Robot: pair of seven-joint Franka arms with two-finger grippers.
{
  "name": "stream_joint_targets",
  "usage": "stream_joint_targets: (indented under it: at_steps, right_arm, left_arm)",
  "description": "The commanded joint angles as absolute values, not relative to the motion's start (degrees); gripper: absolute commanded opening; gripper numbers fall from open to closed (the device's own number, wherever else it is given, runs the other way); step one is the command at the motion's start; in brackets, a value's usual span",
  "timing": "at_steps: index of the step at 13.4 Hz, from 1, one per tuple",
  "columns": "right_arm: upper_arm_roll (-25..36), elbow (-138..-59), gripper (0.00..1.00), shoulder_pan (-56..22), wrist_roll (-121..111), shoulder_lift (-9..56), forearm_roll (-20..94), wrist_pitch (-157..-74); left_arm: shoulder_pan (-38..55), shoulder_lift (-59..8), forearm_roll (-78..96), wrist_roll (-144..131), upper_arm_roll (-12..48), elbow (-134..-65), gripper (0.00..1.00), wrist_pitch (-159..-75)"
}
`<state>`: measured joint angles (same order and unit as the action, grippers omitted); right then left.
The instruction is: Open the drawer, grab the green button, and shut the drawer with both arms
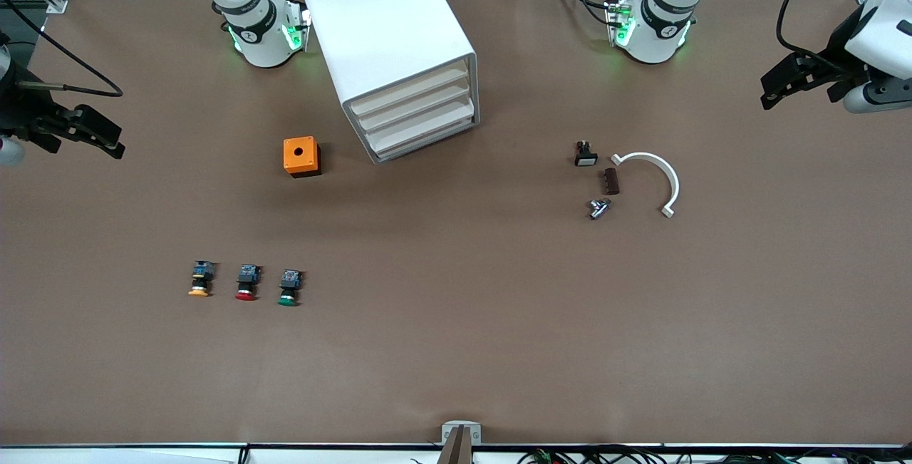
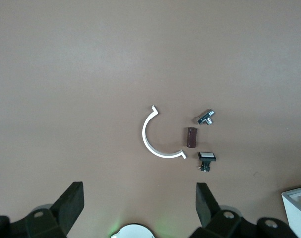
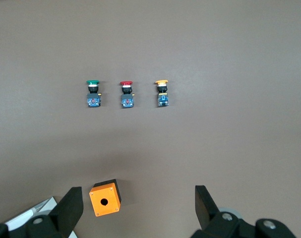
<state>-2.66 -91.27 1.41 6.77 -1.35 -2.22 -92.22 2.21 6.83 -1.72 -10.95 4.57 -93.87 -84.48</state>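
Note:
The white cabinet (image 1: 388, 36) stands near the arms' bases, and its three cream-white drawers (image 1: 420, 111) are all shut. The green-capped button (image 1: 288, 288) lies on the table nearer the front camera, beside a red-capped one (image 1: 246, 284) and an orange-capped one (image 1: 201, 280). It also shows in the right wrist view (image 3: 92, 94). My right gripper (image 1: 117, 145) hangs open and empty over the right arm's end of the table (image 3: 139, 206). My left gripper (image 1: 768, 92) hangs open and empty over the left arm's end (image 2: 139, 203).
An orange box with a round hole (image 1: 302, 156) sits beside the cabinet toward the right arm's end. Toward the left arm's end lie a white half ring (image 1: 659, 179), a brown block (image 1: 611, 181), a metal fitting (image 1: 598, 207) and a small black-and-white switch (image 1: 585, 155).

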Motion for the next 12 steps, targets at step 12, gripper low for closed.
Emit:
stream_joint_targets:
  at_steps: [12]
  right_arm:
    - [-3.5,-91.2,1.00,2.1,5.9,-1.9,-2.5,-92.0]
  left_arm:
    - [1.2,4.7,-2.5,-10.0,5.0,-90.6,1.00,-84.7]
